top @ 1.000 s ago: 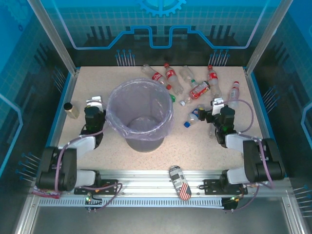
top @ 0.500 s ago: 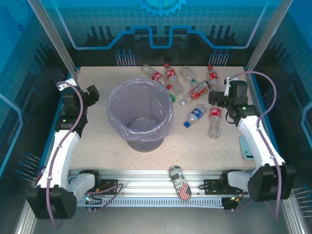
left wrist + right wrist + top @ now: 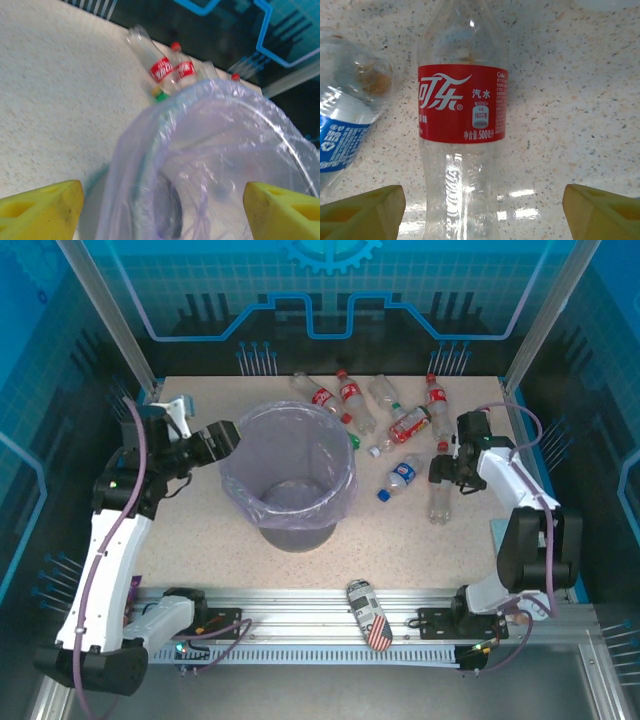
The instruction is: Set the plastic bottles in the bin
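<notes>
The bin (image 3: pixel 288 475), grey with a pale-lilac bag, stands mid-table. My left gripper (image 3: pixel 225 437) hovers at its left rim, open. In the left wrist view the bag's rim (image 3: pixel 200 150) lies between the wide-apart yellow fingers (image 3: pixel 40 210) of the left gripper (image 3: pixel 162 215). Several plastic bottles (image 3: pixel 350 398) lie behind and right of the bin. My right gripper (image 3: pixel 440 472) is open over a red-labelled bottle (image 3: pixel 438 495). In the right wrist view that bottle (image 3: pixel 462 102) lies between the jaws of the right gripper (image 3: pixel 482 215), untouched and nearer the left finger.
A blue-labelled bottle (image 3: pixel 402 473) lies just left of the right gripper, also seen as the blue-labelled bottle (image 3: pixel 345 130) in the right wrist view. A flag-patterned can (image 3: pixel 369 613) rests on the front rail. Bare tabletop (image 3: pixel 200 530) lies left and in front of the bin.
The left gripper has risen and turned by the bin's left rim. The right gripper has shifted slightly forward to above the red-labelled bottle.
</notes>
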